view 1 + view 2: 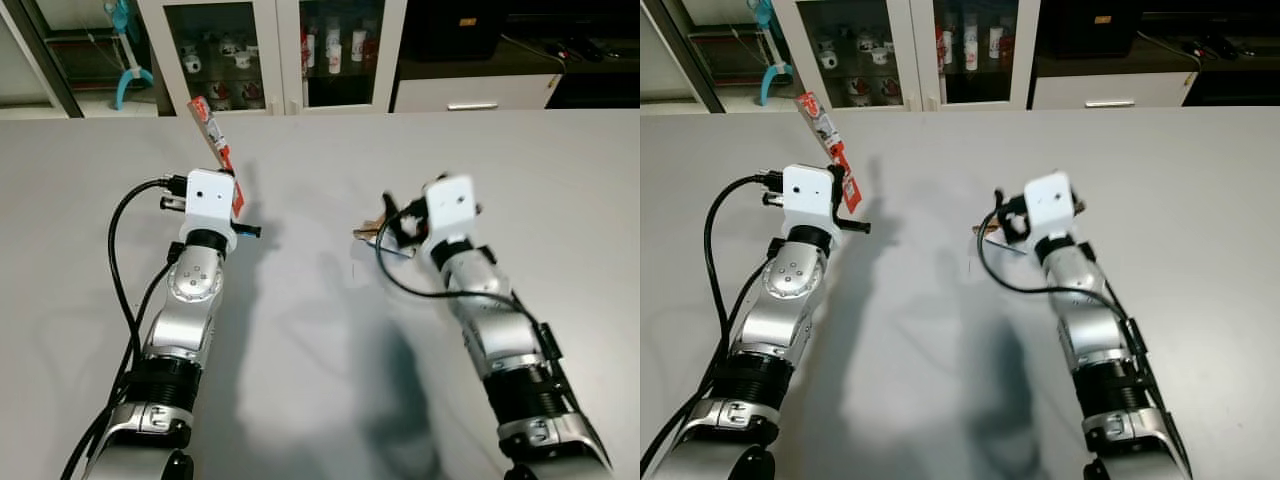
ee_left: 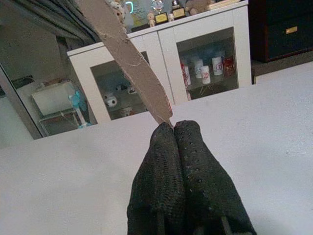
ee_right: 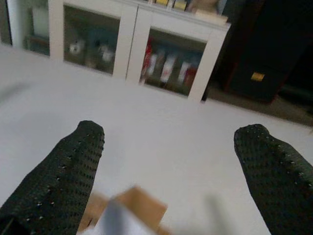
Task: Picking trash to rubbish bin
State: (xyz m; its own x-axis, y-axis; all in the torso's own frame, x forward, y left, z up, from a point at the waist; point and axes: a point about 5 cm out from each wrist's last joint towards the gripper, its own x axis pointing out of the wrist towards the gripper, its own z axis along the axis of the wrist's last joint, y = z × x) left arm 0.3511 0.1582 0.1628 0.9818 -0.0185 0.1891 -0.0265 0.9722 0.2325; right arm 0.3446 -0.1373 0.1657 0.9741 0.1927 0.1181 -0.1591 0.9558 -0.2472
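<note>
Red-and-white, the long thin cardboard strip (image 1: 212,132) sticks up beyond my left gripper (image 1: 243,215), lifted off the grey table (image 1: 560,190) for binning. In my left wrist view, both fingers (image 2: 182,161) pinch its end. My right gripper (image 3: 171,161) gapes over brown cardboard scrap (image 3: 139,205); white glass-fronted cabinet (image 3: 132,44) ahead.

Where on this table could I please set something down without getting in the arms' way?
The table lies bare right of the right gripper and towards the far edge by the white cabinet. It is crowded at the grippers: the left gripper holds a red cardboard strip aloft, and brown scrap lies under the right.
</note>
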